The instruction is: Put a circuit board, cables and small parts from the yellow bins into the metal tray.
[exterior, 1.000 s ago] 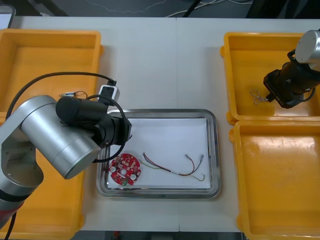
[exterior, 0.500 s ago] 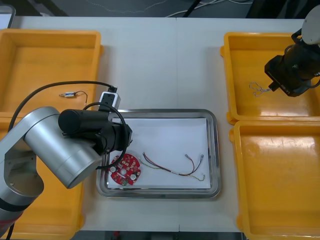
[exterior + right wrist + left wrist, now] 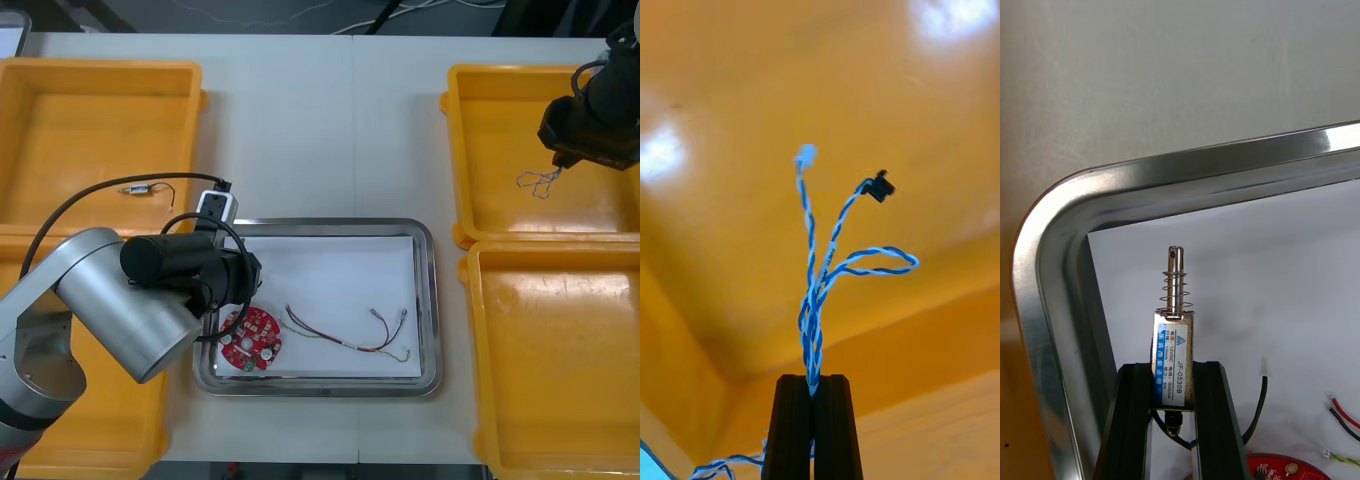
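On the left side of the worktop (image 3: 300, 130), the far-left yellow bin (image 3: 100, 70) holds one loose metal part (image 3: 134, 189) with a thin dark lead, lying on the bin floor. The near-left yellow bin (image 3: 150, 455) is mostly covered by the left arm, which reaches across to the left end of the metal tray (image 3: 430, 300).

The left tool (image 3: 1172, 369) is clamped on a small metal part (image 3: 1174, 341), a boxy labelled body with a spring-wrapped pin pointing away from the fingers. The part hangs over the tray's white inside, near a rounded corner of the shiny rim. I cannot tell whether it touches the floor.

In the tray's near-left corner lies the round red circuit board (image 3: 251, 339). Just to its right is the red and yellow cable (image 3: 345, 335), stretched across the white floor.

Further right, over the far-right yellow bin (image 3: 460, 130), the right tool (image 3: 813, 382) has its fingers pinched together on the twisted blue and white cable (image 3: 820, 300). The cable's loops and plug ends dangle free above the bin floor. The near-right yellow bin (image 3: 560, 350) sits just in front.
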Controlling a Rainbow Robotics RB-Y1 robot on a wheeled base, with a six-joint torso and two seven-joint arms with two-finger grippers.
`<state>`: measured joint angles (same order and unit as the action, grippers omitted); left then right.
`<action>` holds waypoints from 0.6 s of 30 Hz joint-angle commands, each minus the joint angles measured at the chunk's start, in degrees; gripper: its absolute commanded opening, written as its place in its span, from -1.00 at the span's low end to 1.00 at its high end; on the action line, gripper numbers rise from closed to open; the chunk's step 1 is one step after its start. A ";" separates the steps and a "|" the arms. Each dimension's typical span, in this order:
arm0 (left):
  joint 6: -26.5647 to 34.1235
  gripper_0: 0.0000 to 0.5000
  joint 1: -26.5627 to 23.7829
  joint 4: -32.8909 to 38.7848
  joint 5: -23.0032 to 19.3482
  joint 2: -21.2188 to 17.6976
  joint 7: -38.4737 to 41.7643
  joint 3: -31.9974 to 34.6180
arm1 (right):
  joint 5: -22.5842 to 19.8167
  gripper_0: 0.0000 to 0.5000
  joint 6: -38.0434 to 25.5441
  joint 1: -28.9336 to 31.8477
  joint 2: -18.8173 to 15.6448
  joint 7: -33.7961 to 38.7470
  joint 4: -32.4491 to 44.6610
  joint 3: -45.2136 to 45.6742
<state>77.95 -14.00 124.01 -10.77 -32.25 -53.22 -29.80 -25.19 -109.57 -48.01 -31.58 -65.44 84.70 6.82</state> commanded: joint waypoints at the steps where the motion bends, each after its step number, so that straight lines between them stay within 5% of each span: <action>1: -1.22 -1.00 0.82 -0.26 1.90 -1.50 5.76 -1.49 | -3.73 -1.00 -0.43 -1.82 -2.60 -8.39 4.68 0.13; 18: -4.73 -1.00 0.82 -3.77 3.13 -1.85 7.43 -3.34 | -16.30 -1.00 -0.43 6.35 -6.56 -31.59 21.64 0.04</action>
<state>74.00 -13.98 119.84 -8.34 -32.34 -51.66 -31.89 -40.44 -109.80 -43.73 -34.79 -91.35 102.34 6.81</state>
